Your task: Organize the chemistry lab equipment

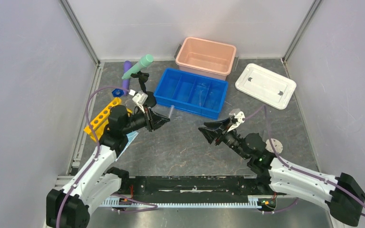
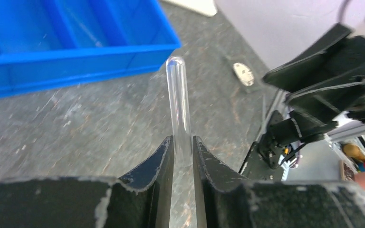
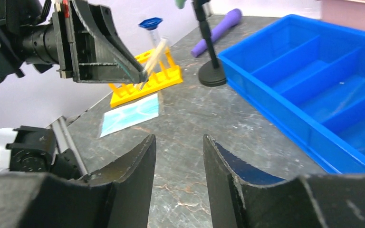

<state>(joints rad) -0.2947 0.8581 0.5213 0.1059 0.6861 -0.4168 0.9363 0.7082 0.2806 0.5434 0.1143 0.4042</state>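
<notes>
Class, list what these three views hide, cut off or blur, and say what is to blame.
1. Left wrist view: the lower end of the clear tube, hidden between the fingers of the left gripper.
2. Top view: most of the light-blue mask, under the left arm.
3. Right wrist view: the top of the black clamp stand, cut off by the upper edge.

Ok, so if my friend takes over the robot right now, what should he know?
Left gripper: shut on a clear test tube, held above the table near the blue tray.
Right gripper: open, holding nothing, pointing toward the left one.
Far left: yellow rack, light-blue mask on the table beside it, blue funnel, black clamp stand, mint-green tube, purple tube.
Done: test tube is in hand.
Left: place that tube, then probably sort the rest.
</notes>
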